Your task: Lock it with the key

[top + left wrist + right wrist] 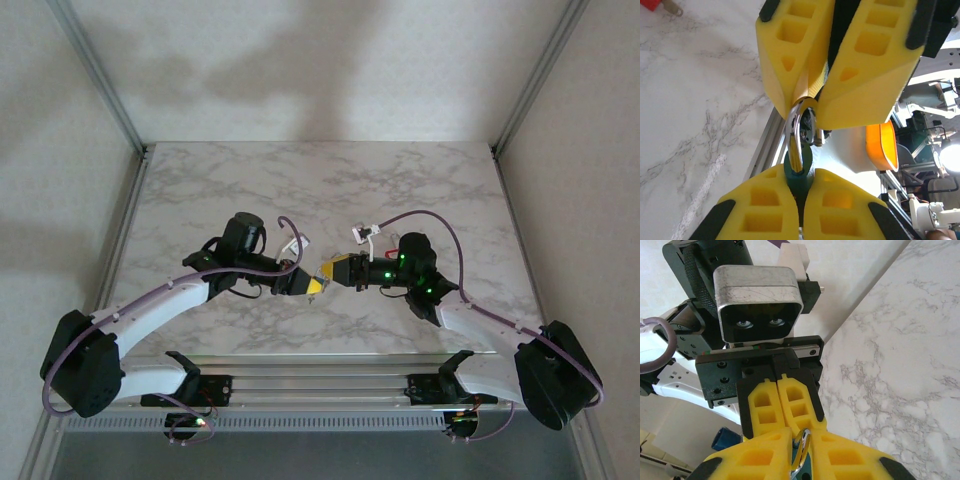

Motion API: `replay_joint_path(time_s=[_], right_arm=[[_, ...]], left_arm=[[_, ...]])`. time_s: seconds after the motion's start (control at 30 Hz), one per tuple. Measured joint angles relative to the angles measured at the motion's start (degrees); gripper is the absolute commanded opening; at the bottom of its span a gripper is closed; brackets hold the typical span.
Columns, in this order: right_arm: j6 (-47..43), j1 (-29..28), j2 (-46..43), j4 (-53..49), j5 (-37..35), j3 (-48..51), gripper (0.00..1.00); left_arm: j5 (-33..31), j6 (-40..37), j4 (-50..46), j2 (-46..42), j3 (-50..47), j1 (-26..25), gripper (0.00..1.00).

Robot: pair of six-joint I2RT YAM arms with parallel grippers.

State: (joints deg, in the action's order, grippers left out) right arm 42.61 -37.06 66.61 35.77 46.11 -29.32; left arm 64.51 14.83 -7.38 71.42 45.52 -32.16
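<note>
Marble-patterned table forms the work surface, enclosed by pale walls and an aluminium frame. We find both arms reaching inward so that their yellow fingertips meet above the front-centre of the table.

1. Left gripper: clenched. In its wrist view we see both fingers pressed onto a green part.
2. Right gripper: still closing, slightly open, with the tips of its fingers around the metal loop.
3. Metal loop: runs from the green part to between the right gripper's fingertips.

We note that the two grippers face each other tip to tip, just apart. At the corner of the left wrist view, a red item rests on the table.
</note>
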Motion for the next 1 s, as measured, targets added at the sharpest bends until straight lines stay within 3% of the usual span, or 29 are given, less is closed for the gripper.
replay_joint_path(time_s=[0.27,1.0], right_arm=[[-0.35,-0.04,0.00,0.20,-0.96,0.04,0.00],[-1.38,-2.12,-0.11,5.42,-3.48,1.60,0.00]], left_arm=[[0.02,0.74,1.57,-1.01,-0.94,0.13,0.00],[2.01,4.90,5.75,-3.34,-3.39,0.85,0.00]])
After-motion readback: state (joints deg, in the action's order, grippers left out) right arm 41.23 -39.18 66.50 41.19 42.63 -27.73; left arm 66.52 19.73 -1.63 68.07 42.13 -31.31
